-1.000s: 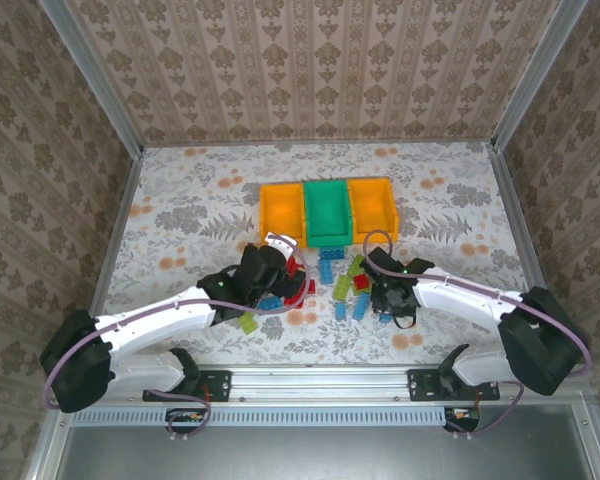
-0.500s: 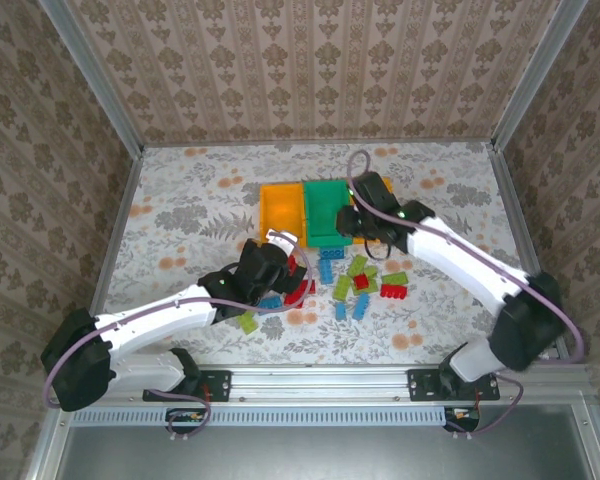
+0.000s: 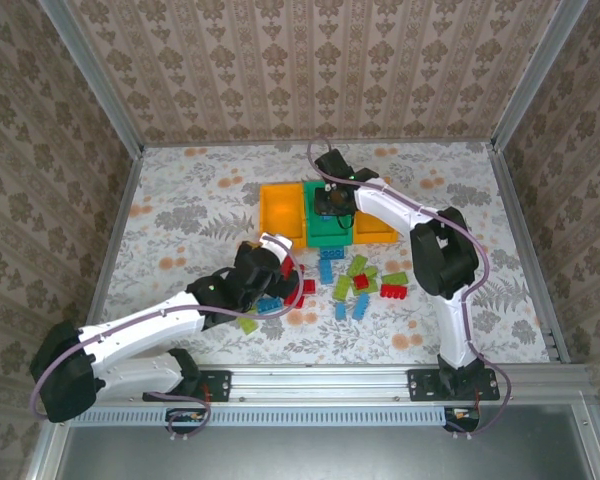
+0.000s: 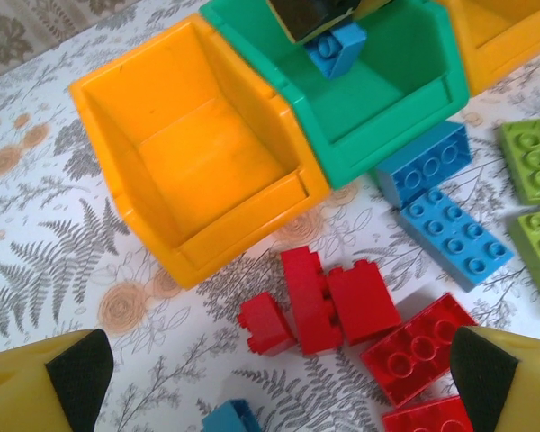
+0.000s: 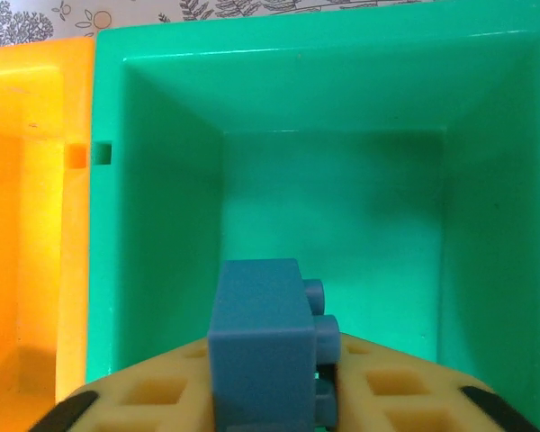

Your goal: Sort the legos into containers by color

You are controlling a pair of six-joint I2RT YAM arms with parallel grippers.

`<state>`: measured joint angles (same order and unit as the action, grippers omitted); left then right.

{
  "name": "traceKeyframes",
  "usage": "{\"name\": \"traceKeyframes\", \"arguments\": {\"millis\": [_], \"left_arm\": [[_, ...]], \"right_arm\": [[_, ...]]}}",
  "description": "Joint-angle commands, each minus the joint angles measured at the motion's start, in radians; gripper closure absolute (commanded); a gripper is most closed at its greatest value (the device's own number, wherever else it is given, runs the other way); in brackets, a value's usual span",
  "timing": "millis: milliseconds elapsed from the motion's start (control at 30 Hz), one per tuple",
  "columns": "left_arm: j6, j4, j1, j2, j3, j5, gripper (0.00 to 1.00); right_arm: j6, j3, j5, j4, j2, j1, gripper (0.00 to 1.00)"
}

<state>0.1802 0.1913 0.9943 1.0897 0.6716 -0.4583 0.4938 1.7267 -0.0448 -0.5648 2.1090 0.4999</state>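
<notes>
Three open rectangular plastic bins sit joined in a row on the flower-patterned table [image 3: 180, 200]: an orange-yellow left bin [image 3: 280, 212], a green middle bin [image 3: 325, 235] and an orange-yellow right bin [image 3: 375, 232]. The left bin's smooth floor lies in plain sight from the left wrist.

The right arm stretches far forward and across, wrist bent down over the green middle bin. The right gripper [image 3: 332, 203] stands narrow, with a small blue studded plastic brick [image 5: 259, 346] pinched between its yellow fingers, above that bin's floor.

The left arm slants inward. The left gripper [image 4: 274, 378] is spread wide and hovers over loose red studded bricks [image 4: 319, 306] just in front of the left bin.
</notes>
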Motion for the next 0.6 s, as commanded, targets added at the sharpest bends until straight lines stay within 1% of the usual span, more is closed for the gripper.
{"name": "traceKeyframes", "arguments": {"millis": [0, 67, 133, 167, 267, 433, 567], "left_arm": [[0.082, 0.092, 0.0, -0.004, -0.005, -0.102, 0.0], [0.142, 0.149, -0.012, 0.004, 0.005, -0.128, 0.0], [0.208, 0.216, -0.037, 0.013, 0.014, -0.134, 0.0], [0.238, 0.244, -0.051, 0.016, 0.017, -0.123, 0.0], [0.292, 0.292, -0.116, 0.019, 0.01, -0.04, 0.0], [0.305, 0.268, -0.237, 0.057, -0.013, 0.164, 0.0], [0.291, 0.255, -0.283, 0.108, 0.007, 0.257, 0.01]], "right_arm": [[-0.007, 0.041, -0.003, -0.03, 0.009, 0.006, 0.61], [-0.011, 0.04, 0.0, -0.029, 0.004, 0.005, 0.58], [-0.013, 0.037, 0.004, -0.03, -0.007, 0.006, 0.49], [-0.015, 0.033, 0.006, -0.028, -0.015, 0.009, 0.47], [-0.017, 0.009, 0.012, -0.018, -0.057, 0.017, 0.42], [-0.019, -0.078, 0.016, 0.022, -0.159, 0.035, 0.3], [-0.017, -0.163, -0.001, 0.057, -0.241, 0.034, 0.28]]}}
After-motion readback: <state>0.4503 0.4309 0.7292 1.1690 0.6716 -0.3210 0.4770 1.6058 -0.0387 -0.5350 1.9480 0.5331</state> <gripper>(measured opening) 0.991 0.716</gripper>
